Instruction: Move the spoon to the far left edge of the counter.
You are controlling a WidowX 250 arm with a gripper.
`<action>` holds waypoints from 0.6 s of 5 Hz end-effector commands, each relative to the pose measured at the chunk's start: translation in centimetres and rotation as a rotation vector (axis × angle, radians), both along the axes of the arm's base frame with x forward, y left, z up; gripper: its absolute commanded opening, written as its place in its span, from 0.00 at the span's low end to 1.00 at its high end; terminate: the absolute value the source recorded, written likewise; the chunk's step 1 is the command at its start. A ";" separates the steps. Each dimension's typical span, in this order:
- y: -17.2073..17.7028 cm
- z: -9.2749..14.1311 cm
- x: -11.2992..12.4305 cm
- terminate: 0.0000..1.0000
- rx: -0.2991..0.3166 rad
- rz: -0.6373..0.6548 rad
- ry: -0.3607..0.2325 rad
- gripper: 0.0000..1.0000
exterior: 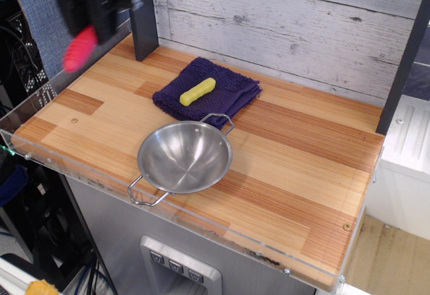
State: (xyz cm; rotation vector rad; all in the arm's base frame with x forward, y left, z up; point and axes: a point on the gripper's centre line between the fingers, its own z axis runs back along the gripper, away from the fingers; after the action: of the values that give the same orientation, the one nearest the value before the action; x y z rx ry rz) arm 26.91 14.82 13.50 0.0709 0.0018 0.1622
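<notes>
The gripper (91, 14), blurred at top left, pinches the spoon (80, 48) by its red handle, aloft over the counter's (295, 167) far left edge. A steel bowl (185, 157) sits near the front.

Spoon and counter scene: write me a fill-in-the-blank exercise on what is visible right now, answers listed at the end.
1. The spoon in the gripper has a handle coloured ____.
2. The yellow bar lies on a dark purple ____.
3. The steel bowl sits on the counter with ____ inside it.
4. The spoon is held in the air near the counter's ____ edge.

Answers: red; cloth; nothing; left
</notes>
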 end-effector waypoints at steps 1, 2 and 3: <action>4.9 -3.7 0.2 0.00 0.142 0.001 -0.009 0.00; 5.5 -5.9 0.5 0.00 0.160 0.014 -0.023 0.00; 5.2 -9.6 1.1 0.00 0.140 0.022 0.033 0.00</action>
State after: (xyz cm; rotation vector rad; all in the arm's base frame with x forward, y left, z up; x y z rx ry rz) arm 28.04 19.50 1.68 0.1819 0.0839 0.1851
